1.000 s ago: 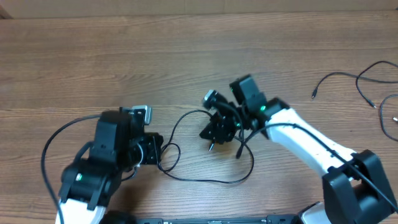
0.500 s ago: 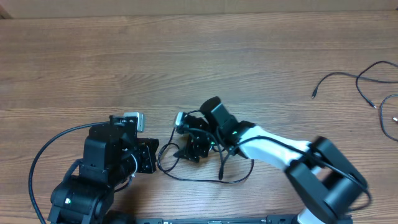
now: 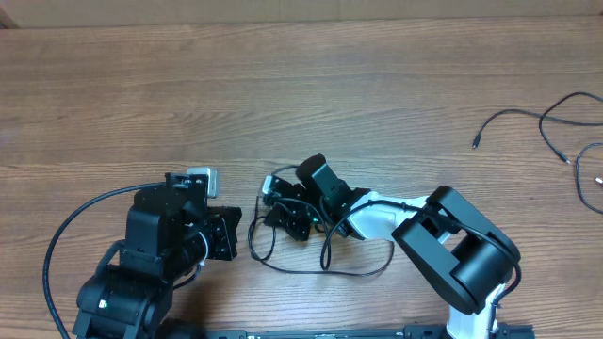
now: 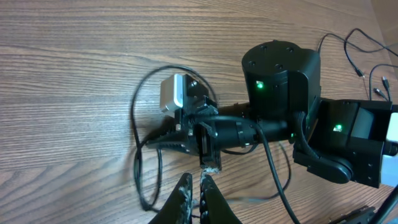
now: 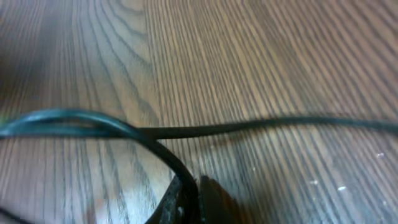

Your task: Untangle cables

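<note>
A thin black cable (image 3: 325, 256) lies in loose loops on the wooden table between my two arms. My left gripper (image 3: 237, 235) is raised well above the table at the left, its fingertips (image 4: 186, 186) pressed together on nothing. My right gripper (image 3: 265, 218) faces it from lower down, pointing down at the table (image 4: 209, 163). In the right wrist view the cable (image 5: 249, 127) curves down into the right gripper (image 5: 189, 198), whose jaws are shut on it. The plug ends of this cable are hidden.
More thin black cables (image 3: 565, 122) lie apart at the table's far right edge, one with a small plug end (image 3: 474, 144); they also show at the top right of the left wrist view (image 4: 354, 53). A thick arm cord (image 3: 66, 235) arcs beside the left arm.
My right arm has swung left to the cable loops near the left gripper, and its jaws have closed on the cable. The left arm shifted slightly.
</note>
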{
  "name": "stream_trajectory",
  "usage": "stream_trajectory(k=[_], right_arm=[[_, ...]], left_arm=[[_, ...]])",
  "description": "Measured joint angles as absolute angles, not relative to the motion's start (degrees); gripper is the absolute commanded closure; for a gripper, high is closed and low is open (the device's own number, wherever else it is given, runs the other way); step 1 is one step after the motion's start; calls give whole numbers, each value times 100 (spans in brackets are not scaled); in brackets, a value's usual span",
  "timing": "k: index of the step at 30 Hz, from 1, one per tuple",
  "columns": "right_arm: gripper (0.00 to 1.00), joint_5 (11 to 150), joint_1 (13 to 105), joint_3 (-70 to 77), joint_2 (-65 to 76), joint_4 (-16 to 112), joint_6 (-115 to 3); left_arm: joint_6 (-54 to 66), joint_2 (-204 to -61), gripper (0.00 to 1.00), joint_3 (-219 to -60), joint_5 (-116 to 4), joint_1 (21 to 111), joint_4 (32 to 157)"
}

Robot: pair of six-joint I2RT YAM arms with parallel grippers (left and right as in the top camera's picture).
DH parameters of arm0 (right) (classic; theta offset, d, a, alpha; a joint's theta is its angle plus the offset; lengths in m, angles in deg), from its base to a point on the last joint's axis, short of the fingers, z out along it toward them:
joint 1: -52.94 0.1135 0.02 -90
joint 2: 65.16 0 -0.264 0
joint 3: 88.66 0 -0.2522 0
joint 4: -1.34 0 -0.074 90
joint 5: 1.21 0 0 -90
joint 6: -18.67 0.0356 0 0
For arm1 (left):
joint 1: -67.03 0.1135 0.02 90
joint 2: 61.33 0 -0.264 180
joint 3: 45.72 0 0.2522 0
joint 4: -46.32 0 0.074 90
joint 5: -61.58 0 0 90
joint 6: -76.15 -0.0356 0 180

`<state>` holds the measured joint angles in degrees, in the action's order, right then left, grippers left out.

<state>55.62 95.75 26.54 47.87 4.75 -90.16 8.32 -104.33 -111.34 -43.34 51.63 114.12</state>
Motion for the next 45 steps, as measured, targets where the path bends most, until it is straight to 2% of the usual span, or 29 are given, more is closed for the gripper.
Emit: stream_trajectory(k=[5,10,19,26,36,45], right_arm=[[96,5593,9489,2656,4794,-67,-8833],[96,5619,9135,2623,4578,42,-8691],[96,6308,7977,2470,2707,12,-8636],[96,7265,6224,2422,2066,-113,-8636],[96,7556,3376,2422,2066,-135,-8636],[96,8050,1201,2260,2068,-384,-8385]], left_arm=[[832,-10433,94,-11132,-4334,5165,11410],[832,-10433,94,-11132,-4334,5163,11412],[837,-10433,94,-11132,-4336,5163,11410],[854,-10433,92,-11132,-4452,5163,11213],[854,-10433,91,-11132,-4535,5163,11128],[889,-10433,90,-11132,-4539,5165,11108]])
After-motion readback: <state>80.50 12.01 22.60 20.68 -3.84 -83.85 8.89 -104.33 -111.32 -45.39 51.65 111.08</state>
